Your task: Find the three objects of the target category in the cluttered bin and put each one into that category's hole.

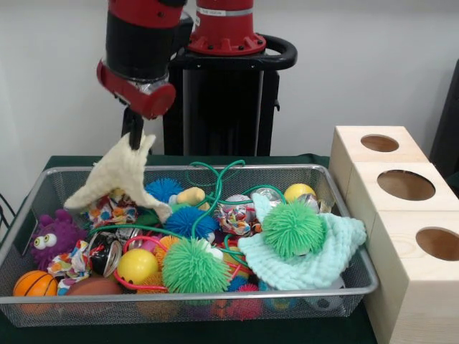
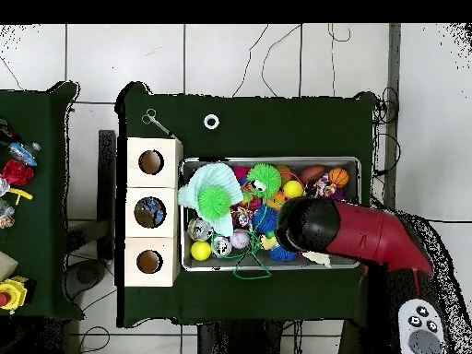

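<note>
Got the cream cloth (image 1: 118, 175) pinched in the tool (image 1: 133, 143), clamped shut on the top corner, rest of it dangling over the left end of the wire bin (image 1: 21, 236) as seen from the front. Looks like cloths are the category, so probably the carry step now.

To do it right: lift higher before going sideways, since the bottom tip hangs right among the toys and could drag something out. Then travel the whole length of the bin to the three wooden boxes (image 1: 401, 236) on the far side. Can't tell which hole is the cloth one. Centre over the hole and lower a bit so the floppy thing actually feeds in instead of draping on the rim.

In the way: green cord (image 1: 215, 179) looping up mid-bin, easy snag. Green spiky ball (image 1: 292, 228) sitting on the mint cloth (image 1: 315, 261), so that one needs clearing later. Also purple fuzzy monster (image 1: 54, 236), mini basketball (image 1: 34, 284), yellow ball (image 1: 137, 265).
</note>
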